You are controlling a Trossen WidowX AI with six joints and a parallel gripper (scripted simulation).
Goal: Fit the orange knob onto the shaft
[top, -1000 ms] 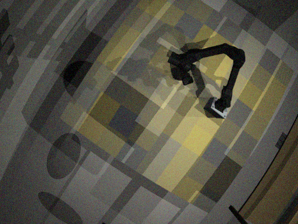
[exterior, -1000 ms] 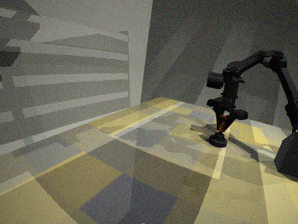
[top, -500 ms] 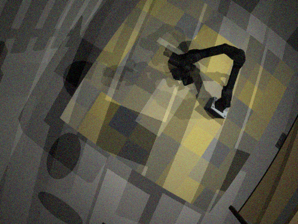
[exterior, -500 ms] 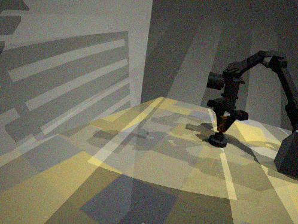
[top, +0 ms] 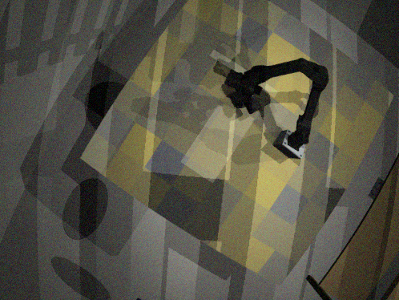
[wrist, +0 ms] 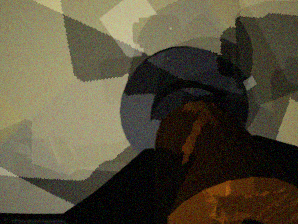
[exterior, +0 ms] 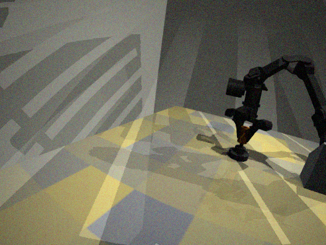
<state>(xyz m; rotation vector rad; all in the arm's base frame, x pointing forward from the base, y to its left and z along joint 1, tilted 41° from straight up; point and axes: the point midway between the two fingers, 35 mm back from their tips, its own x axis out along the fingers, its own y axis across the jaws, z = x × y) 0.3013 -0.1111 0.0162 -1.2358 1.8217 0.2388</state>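
The orange knob (exterior: 243, 133) (wrist: 235, 200) is held between the two dark fingers of my gripper (exterior: 242, 141), which point down over the pedestal. The gripper is shut on the knob. The round dark pedestal (exterior: 238, 154) (wrist: 136, 115) stands on the table right below it. In the exterior view a short dark gap, with what looks like the shaft (exterior: 241, 147), lies between the knob's lower end and the pedestal, so the knob is not down on it. Whether the shaft's tip is inside the hole cannot be told. In the wrist view the knob and fingers hide the shaft.
The arm's base (top: 294, 145) (exterior: 315, 170) stands on the patchwork-patterned table (top: 256, 257) (exterior: 157, 226), to the right of the pedestal in the exterior view. Shadows and light bands cross the table. A brown curved surface (top: 360, 257) shows at the lower right in the top view.
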